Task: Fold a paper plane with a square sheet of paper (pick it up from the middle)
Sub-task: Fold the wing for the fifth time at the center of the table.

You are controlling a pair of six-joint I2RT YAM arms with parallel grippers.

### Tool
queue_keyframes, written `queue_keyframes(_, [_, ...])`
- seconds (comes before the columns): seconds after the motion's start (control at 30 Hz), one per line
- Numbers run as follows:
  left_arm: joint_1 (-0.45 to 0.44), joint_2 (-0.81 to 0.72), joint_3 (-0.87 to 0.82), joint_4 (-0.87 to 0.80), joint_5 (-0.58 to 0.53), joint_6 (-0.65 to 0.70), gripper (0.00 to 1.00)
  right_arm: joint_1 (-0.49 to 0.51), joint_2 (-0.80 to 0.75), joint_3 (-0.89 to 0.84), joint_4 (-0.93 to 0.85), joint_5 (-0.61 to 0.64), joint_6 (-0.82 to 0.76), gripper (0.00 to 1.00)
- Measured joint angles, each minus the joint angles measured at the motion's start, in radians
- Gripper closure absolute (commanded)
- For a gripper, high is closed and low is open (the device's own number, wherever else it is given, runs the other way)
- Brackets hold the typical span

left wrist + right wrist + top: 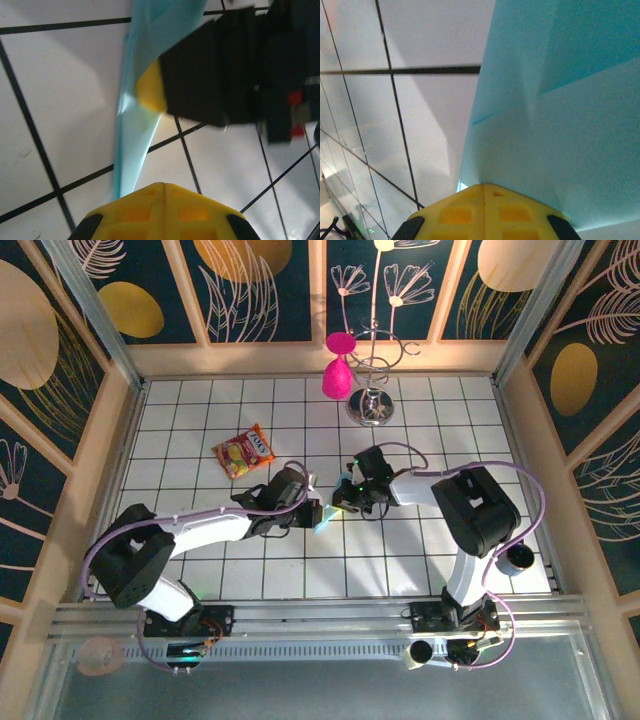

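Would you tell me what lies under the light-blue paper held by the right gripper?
White gridded table shows around the paper, pinched by the right gripper. The tiles directly beneath it are covered.

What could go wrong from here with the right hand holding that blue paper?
Only the right hand pinches the thin blue paper; pulling could tear it. The left hand seems to grip just a narrow end, so the paper may slip free there and its creases could loosen.

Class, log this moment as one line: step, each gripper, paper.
step: fold underway | left gripper: shut, empty | right gripper: shut on paper | paper: creased, held by right gripper
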Motion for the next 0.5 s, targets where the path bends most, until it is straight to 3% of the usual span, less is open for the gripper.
queue_keyframes(0.5, [0.000,0.158,-0.019,0.095,0.017,-0.093,1.00,0.016,-0.008,-0.006,0.003,-0.008,0.033,0.97])
